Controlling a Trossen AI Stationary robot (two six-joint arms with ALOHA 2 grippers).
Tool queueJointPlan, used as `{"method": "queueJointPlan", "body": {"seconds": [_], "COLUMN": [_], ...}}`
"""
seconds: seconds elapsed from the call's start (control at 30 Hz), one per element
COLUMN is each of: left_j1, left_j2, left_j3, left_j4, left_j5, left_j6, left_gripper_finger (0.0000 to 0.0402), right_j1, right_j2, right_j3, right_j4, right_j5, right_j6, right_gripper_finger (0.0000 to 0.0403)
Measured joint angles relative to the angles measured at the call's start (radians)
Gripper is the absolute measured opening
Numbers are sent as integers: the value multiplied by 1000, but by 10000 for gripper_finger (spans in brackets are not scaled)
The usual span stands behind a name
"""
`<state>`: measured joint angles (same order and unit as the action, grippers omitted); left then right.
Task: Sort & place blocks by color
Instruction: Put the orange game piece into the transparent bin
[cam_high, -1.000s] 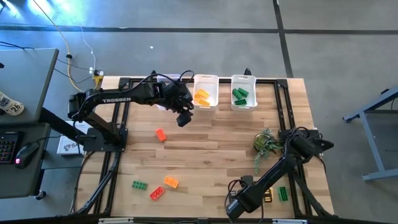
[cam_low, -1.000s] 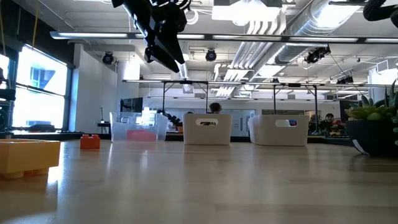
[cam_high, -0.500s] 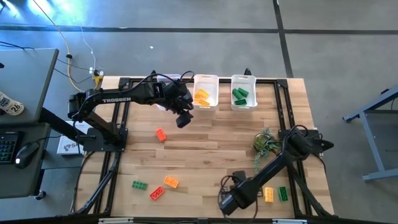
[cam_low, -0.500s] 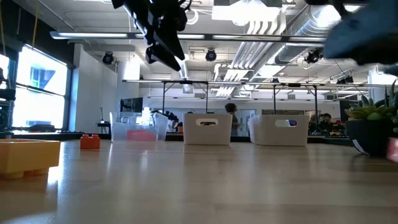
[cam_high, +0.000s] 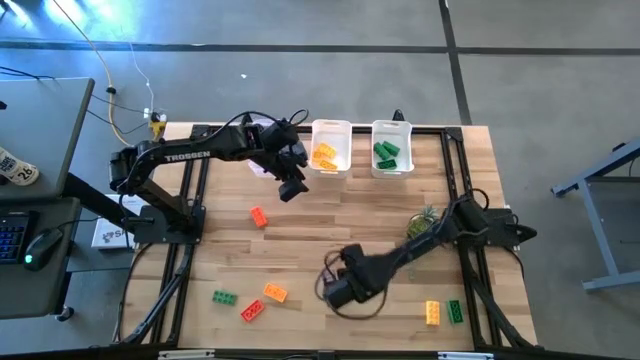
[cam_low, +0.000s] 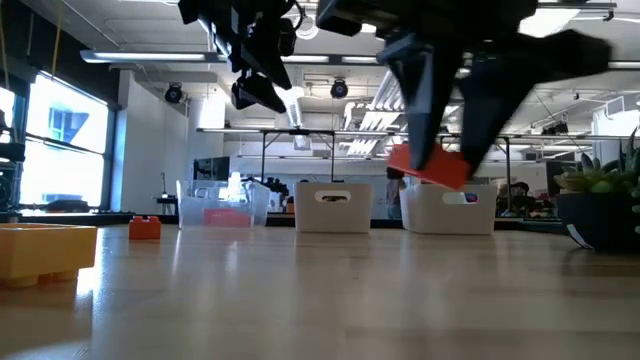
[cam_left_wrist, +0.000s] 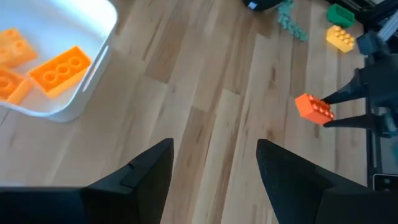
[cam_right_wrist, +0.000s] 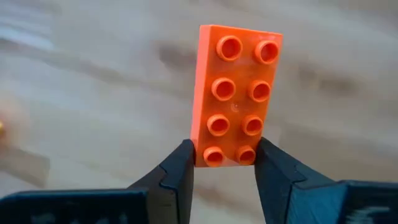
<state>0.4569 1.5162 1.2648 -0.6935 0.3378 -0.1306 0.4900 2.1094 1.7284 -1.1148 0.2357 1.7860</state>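
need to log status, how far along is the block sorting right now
Done: orange-yellow blocks lie in the middle bin and green blocks in the right bin. In hand: the right hand is shut on a red-orange block, lifted off the table; the left hand hangs open near the bins. Left: six loose blocks, including a red one and a green one.

Two dark, jointed arms, white "TROSSEN" lettering on the left arm (cam_high: 185, 157), black cabling, matte black tapered jaws.

- Bare table (cam_high: 350, 215) lies all around the right gripper (cam_high: 335, 290).
- Ahead of it, the left gripper (cam_high: 290, 188) hangs before the bins (cam_high: 331, 127).
- A plant sprig (cam_high: 428, 228) stands beside its arm.
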Motion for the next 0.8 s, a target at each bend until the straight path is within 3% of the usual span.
{"method": "queueJointPlan", "body": {"seconds": [0.3,0.57,0.8], "left_j1": [66,138,182], "left_j2": [0,0,0], "left_j3": [0,0,0], "left_j4": [-75,-103,-103], "left_j5": [14,223,251], "left_j6": [-47,-112,-218], "left_gripper_finger": [217,217,216], "right_j1": [-163,-295,-389], "right_j2": [-2,-3,-3], "right_j3": [150,237,284], "right_j4": [-186,-209,-201], "right_j5": [134,173,173], "right_j6": [-487,-1009,-1347], "right_gripper_finger": [109,109,109]}}
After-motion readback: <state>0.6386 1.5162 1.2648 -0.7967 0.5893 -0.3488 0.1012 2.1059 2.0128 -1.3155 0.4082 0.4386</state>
